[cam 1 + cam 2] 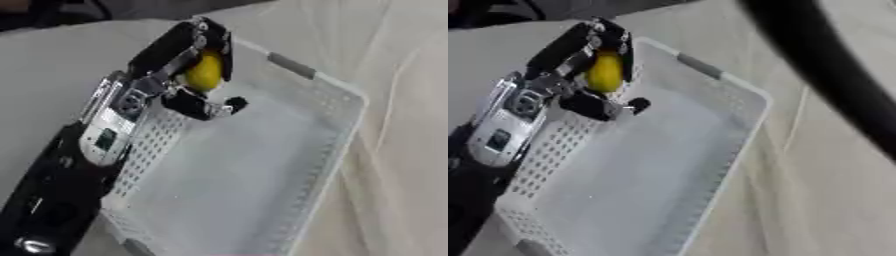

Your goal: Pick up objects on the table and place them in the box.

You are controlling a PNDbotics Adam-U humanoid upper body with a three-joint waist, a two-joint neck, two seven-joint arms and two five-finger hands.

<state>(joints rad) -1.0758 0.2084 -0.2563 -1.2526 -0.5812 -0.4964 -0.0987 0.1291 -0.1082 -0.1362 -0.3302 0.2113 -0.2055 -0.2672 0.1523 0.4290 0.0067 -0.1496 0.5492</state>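
The black fingers [220,52] of the left hand [188,65] curl round a yellow object [204,73], with the thumb [210,107] bent below it, so the object is pinched between them in the upper left of the frame. The object is smooth, rounded and oval, plain yellow, and it bears no label that can be made out. It hangs at the upper left rim of the box [328,150], just above the perforated side wall, at the far end of the box's interior; whether it touches the rim cannot be told.

The hand is black with silver metal parts at the wrist, and the arm [52,200] runs down to the lower left corner of the frame, lying along the outside of the box's left wall. A small dark panel sits on the silver wrist section; no writing on it can be read.

The box is a white plastic basket, rectangular, lying askew from the upper middle to the bottom of the frame. Its walls are pierced with rows of small holes, its floor is smooth and pale, and a grey handle bar [290,65] sits on its far rim. Nothing shows lying inside it.

The box rests on a counter [402,150] covered with a pale, beige cloth that shows soft creases at the right. In the right eye view a broad, blurred black band [833,70] crosses the upper right corner.
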